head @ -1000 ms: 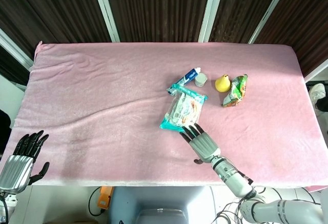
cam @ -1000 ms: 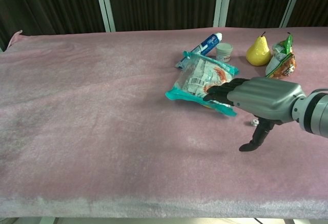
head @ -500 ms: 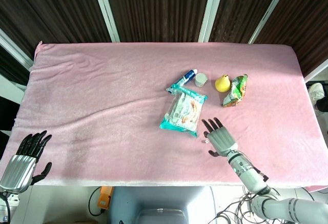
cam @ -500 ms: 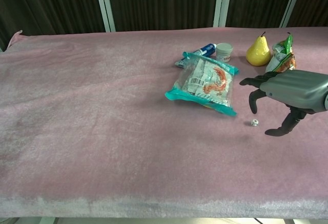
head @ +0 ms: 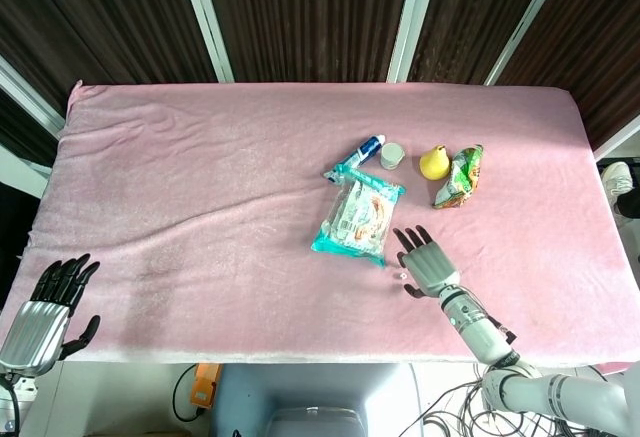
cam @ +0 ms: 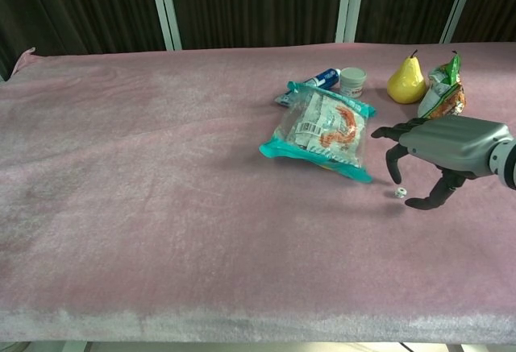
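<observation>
Hovering low over the pink cloth-covered table (head: pixel 200 177), the right hand (head: pixel 425 261) holds nothing, its fingers spread and curved downward. A tiny white object (cam: pixel 399 193), too small to identify, lies on the cloth right under its fingertips (cam: pixel 393 175). Just left of the hand lies a teal snack packet (head: pixel 357 217). Beyond it sit a blue tube (head: pixel 369 146), a small jar (head: pixel 393 156), a yellow pear (head: pixel 433 162) and a green-orange bag (head: pixel 460 177). The left hand (head: pixel 45 302) hangs off the near left corner, fingers apart, empty.
</observation>
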`<state>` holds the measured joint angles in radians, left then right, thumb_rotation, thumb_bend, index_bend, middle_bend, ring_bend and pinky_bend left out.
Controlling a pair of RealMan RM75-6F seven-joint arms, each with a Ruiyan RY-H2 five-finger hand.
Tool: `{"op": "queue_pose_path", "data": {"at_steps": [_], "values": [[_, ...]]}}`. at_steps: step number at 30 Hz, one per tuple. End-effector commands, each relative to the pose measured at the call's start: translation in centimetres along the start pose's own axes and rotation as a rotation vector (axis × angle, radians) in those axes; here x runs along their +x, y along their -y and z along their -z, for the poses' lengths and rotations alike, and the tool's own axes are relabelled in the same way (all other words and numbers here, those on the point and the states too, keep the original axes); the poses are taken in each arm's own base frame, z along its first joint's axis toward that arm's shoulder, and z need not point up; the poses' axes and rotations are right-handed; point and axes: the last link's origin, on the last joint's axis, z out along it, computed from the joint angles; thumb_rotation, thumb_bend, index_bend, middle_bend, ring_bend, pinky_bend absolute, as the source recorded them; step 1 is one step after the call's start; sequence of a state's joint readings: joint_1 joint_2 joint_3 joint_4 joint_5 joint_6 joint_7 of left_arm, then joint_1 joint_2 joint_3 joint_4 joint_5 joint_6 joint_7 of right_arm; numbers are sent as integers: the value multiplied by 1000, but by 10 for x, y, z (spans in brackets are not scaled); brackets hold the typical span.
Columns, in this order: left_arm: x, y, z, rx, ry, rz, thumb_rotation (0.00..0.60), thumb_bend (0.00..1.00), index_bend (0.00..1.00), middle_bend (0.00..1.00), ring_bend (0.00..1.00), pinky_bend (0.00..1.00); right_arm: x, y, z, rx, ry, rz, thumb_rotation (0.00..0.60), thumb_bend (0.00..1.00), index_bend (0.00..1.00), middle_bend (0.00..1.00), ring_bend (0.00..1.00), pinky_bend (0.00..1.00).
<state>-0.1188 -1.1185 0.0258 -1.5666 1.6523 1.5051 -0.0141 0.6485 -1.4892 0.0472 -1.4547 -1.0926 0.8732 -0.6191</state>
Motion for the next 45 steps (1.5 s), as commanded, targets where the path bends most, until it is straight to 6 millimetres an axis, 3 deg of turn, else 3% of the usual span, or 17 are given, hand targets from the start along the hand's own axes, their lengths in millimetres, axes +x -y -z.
{"op": "queue_pose_path", "data": {"at_steps": [1,31,34,41,43,45], "values": [[0,0,0,0,0,0,600,401,0,0,0,41,0,1,-1,2,-1,0,600,425,579,0,0,0],[3,2,1,4,-6,9,600,400,0,0,0,42,0,8,-4,5,-13,6,600,515,694,0,0,0],[3,2,2,4,-7,11,600,401,0,0,0,41,8,10,2,15,-42,-18,600,518,696,0,0,0],[3,3,2,5,-8,12,600,400,0,0,0,41,50,25,32,97,-210,-103,600,517,688,0,0,0],[3,2,1,5,-8,13,600,401,0,0,0,41,58,28,40,115,-240,-114,600,517,663,0,0,0],[3,2,1,5,-7,12,600,400,0,0,0,42,61,31,45,129,-256,-117,600,517,540,0,0,0]]}}
